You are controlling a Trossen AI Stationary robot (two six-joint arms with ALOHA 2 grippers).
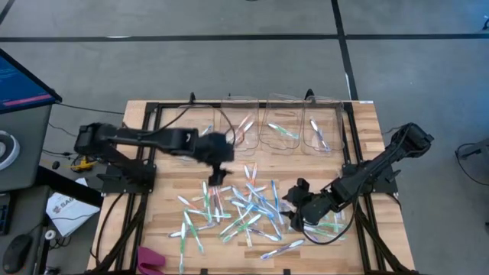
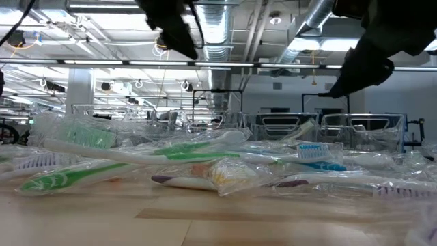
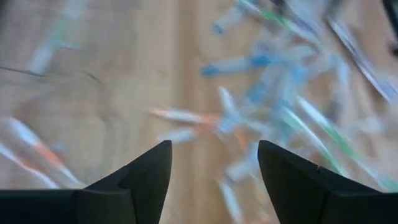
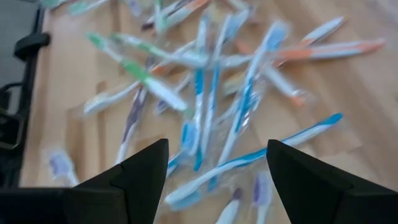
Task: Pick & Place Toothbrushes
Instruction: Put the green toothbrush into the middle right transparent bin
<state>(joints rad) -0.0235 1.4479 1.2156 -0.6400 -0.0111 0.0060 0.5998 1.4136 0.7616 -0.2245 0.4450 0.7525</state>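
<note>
Many toothbrushes (image 1: 238, 210) in clear wrappers lie in a loose pile on the middle of the wooden table (image 1: 153, 221); the low view shows them up close (image 2: 205, 160). My left gripper (image 1: 218, 174) hangs open above the pile's far left edge, with only table and toothbrushes showing between its fingers (image 3: 211, 149). My right gripper (image 1: 293, 200) stands open above the pile's right side, pointing down at a slant over blue-accented toothbrushes (image 4: 217, 146). Neither gripper touches anything.
Several clear bins (image 1: 283, 126) stand in a row along the far edge, some with a few toothbrushes inside. A black frame (image 1: 348, 153) runs round the work area. A pink object (image 1: 150, 260) lies at the near left corner.
</note>
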